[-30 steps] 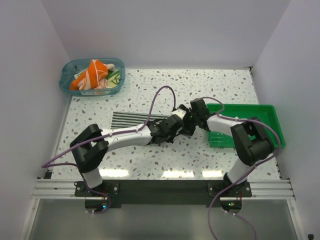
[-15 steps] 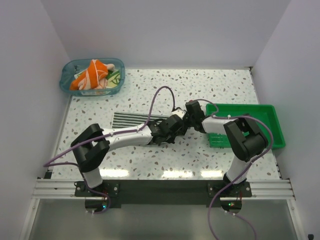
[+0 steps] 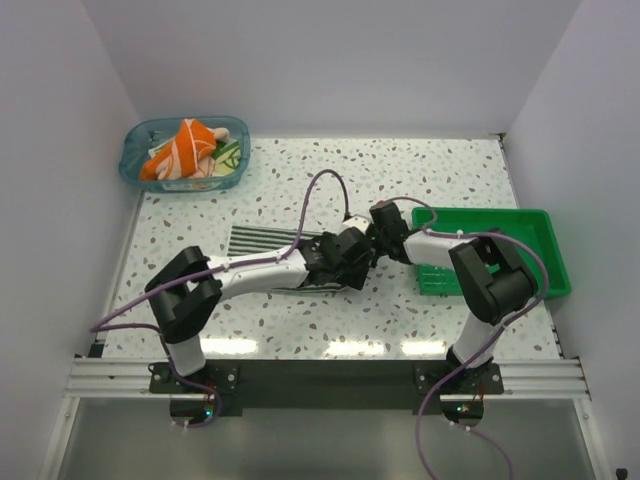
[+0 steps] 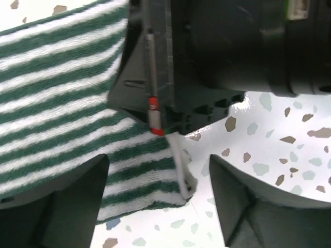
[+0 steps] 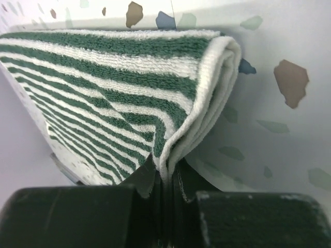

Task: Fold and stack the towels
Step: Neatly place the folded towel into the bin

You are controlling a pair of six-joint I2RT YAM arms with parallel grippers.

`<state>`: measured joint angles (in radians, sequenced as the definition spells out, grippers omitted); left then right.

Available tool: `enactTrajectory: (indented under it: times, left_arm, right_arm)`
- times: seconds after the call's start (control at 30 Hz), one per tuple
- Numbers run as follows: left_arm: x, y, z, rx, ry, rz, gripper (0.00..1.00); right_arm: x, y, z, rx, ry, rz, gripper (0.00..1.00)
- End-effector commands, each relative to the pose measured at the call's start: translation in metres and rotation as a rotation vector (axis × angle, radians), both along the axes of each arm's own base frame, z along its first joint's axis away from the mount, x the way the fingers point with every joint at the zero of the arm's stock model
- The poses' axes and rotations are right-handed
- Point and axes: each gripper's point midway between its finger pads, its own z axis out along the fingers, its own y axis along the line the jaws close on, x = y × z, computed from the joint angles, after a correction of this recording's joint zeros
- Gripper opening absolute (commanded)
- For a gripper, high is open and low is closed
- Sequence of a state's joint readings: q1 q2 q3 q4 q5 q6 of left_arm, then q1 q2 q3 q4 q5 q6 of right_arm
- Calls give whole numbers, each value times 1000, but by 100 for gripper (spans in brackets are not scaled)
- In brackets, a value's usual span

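While the bench [image 3: 430, 170] carries the green tray [image 3: 545, 250] at its right edge and the blue basket [image 3: 135, 165] at its far left corner, holding the orange towel [image 3: 180, 150] and green towel [image 3: 232, 152], the striped towel [image 3: 262, 240] lies mid-bench. I see the right gripper [image 5: 165, 181] pinching its folded right edge, probably to keep the fold together. The left gripper [image 4: 158, 191] hangs over it, jaws apart and empty.

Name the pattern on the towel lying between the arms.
The towel has dark green and white stripes, clearest in the right wrist view.
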<state>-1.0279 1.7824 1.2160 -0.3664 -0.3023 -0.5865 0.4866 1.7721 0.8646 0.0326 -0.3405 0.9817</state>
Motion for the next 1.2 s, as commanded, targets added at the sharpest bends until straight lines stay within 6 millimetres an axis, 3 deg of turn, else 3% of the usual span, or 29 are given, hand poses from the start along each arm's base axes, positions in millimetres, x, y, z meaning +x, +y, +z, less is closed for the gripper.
enactTrajectory:
  times: [0.0, 0.07, 0.13, 0.17, 0.2, 0.23, 0.27, 0.3, 0.33, 0.37, 0.4, 0.47, 0.5, 0.53, 0.6, 0.63, 0.7, 0.87, 1.0, 1.17]
  left_arm:
    - [13, 0, 51, -80, -84, 67, 85]
    - [14, 13, 72, -86, -122, 90, 99]
    - [13, 26, 92, -110, -152, 93, 100]
    - [17, 36, 97, -118, -162, 108, 100]
    - [19, 44, 101, -120, -171, 108, 100]
    - [19, 55, 98, -109, -168, 113, 100]
    - [26, 72, 113, -142, -187, 142, 100]
    - [29, 84, 116, -135, -199, 143, 100]
    - [35, 109, 119, -136, -213, 184, 100]
    - [36, 121, 119, -133, -220, 193, 100]
    - [39, 134, 120, -116, -239, 195, 100]
    - [43, 170, 118, -99, -265, 252, 100]
    - [40, 185, 106, -63, -259, 258, 100]
    - [43, 202, 111, -70, -281, 297, 100]
    - [39, 219, 97, -44, -271, 305, 100]
    - [39, 225, 101, -57, -292, 317, 100]
    - [36, 239, 87, -29, -285, 333, 100]
    - [36, 251, 89, -21, -321, 365, 100]
    - [33, 255, 80, -5, -321, 377, 100]
    - [31, 260, 86, 15, -355, 399, 100]
  right_arm:
    - [-1, -9, 23, -81, -59, 61, 0]
    - [-7, -17, 29, -137, -56, 105, 0]
    - [-1, -27, 41, -206, -88, 114, 0]
    - [-11, -38, 42, -268, -76, 157, 0]
    - [-9, -49, 44, -331, -88, 156, 0]
    - [-3, -53, 56, -365, -115, 165, 0]
    - [-12, -68, 59, -440, -98, 201, 0]
    - [-12, -76, 63, -485, -102, 212, 0]
    - [-4, -87, 74, -546, -133, 200, 0]
    - [-12, -102, 76, -617, -118, 243, 0]
    - [-7, -108, 89, -656, -144, 248, 0]
    - [-10, -142, 96, -823, -129, 271, 0]
    - [-9, -152, 102, -871, -135, 279, 0]
    - [-5, -165, 113, -941, -155, 263, 0]
    - [-6, -185, 125, -1024, -147, 267, 0]
    - [-7, -192, 131, -1046, -159, 264, 0]
    - [-4, -216, 139, -1125, -153, 246, 0]
    - [0, -282, 148, -1257, -109, 184, 0]
    - [8, -318, 158, -1384, -94, 152, 0]
    - [24, -357, 162, -1493, -81, 78, 0]
